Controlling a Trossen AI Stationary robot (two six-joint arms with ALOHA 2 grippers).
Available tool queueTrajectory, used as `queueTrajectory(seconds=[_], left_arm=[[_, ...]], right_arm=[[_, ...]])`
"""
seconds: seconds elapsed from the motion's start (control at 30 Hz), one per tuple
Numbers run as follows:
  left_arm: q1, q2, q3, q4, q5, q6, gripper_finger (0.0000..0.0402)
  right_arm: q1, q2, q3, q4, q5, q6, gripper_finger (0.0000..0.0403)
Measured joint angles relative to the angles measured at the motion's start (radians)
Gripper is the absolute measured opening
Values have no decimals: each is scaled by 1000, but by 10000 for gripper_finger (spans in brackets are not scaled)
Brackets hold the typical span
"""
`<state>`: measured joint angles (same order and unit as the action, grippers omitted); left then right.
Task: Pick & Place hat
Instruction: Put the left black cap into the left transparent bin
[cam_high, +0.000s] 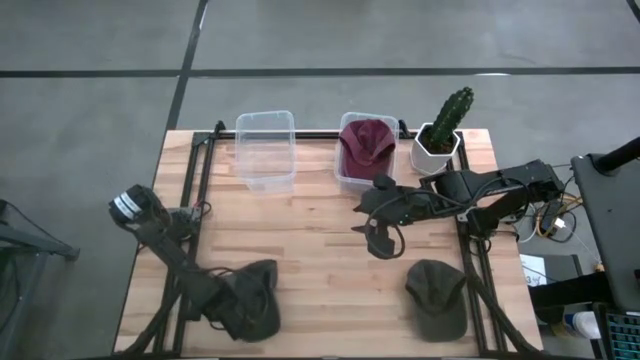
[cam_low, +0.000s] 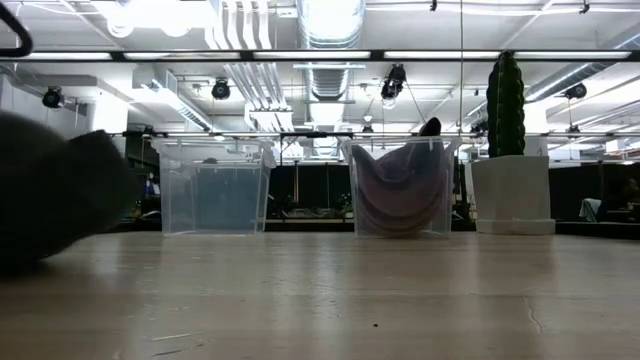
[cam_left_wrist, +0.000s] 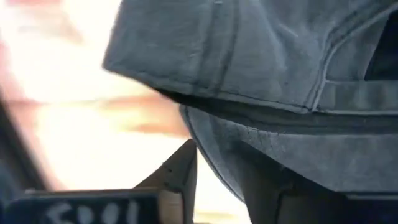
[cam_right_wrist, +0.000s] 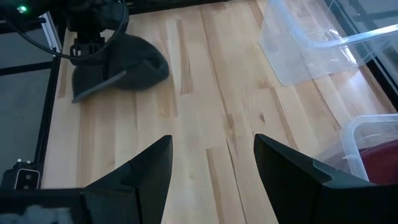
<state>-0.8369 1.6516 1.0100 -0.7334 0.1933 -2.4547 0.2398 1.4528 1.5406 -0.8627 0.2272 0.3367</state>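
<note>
A dark grey cap (cam_high: 258, 298) lies on the table near its near-left corner, and it fills the left wrist view (cam_left_wrist: 261, 81). My left gripper (cam_high: 228, 308) is at its left side, low over the table and closing. One finger (cam_left_wrist: 181, 180) stands beside the brim's edge (cam_left_wrist: 214, 158) with a gap between them. The other finger shows in front of the brim. My right gripper (cam_right_wrist: 211, 168) is open and hovers over the table's middle (cam_high: 380, 238), holding nothing. An olive cap (cam_high: 437, 297) lies near the near-right edge. A maroon hat (cam_high: 366, 143) sits in the right clear bin. My left gripper comes steeply down at the grey cap's brim edge (cam_left_wrist: 214, 158) from the table's left. One finger is clear of the brim. The other finger shows over the brim, but I cannot tell whether it touches the cap. The cap rests on the table.
An empty clear bin (cam_high: 265, 150) and the bin with the maroon hat (cam_high: 345, 178) stand at the far edge. A potted cactus (cam_high: 445, 128) is at the far-right corner. Dark rails (cam_high: 195, 180) run along both sides. Bare wood lies between the two caps (cam_high: 340, 300).
</note>
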Motion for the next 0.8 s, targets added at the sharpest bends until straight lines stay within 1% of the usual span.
queueTrajectory(seconds=[0.1,0.17,0.2,0.33,0.47,0.8], left_arm=[[7,0,0,-5,-76,13,58],[11,0,0,-18,-103,16,24],[15,0,0,-26,-112,17,14],[28,0,-1,-30,-172,23,2],[42,-9,2,-24,-215,30,0],[44,-72,46,-16,-218,50,0]], right_arm=[[0,-1,0,-1,0,0,219],[0,-2,0,-2,0,1,219],[0,-2,0,-1,0,3,219],[0,-2,0,-2,0,4,219],[0,-2,0,-1,0,4,219],[0,-2,0,5,0,28,219]])
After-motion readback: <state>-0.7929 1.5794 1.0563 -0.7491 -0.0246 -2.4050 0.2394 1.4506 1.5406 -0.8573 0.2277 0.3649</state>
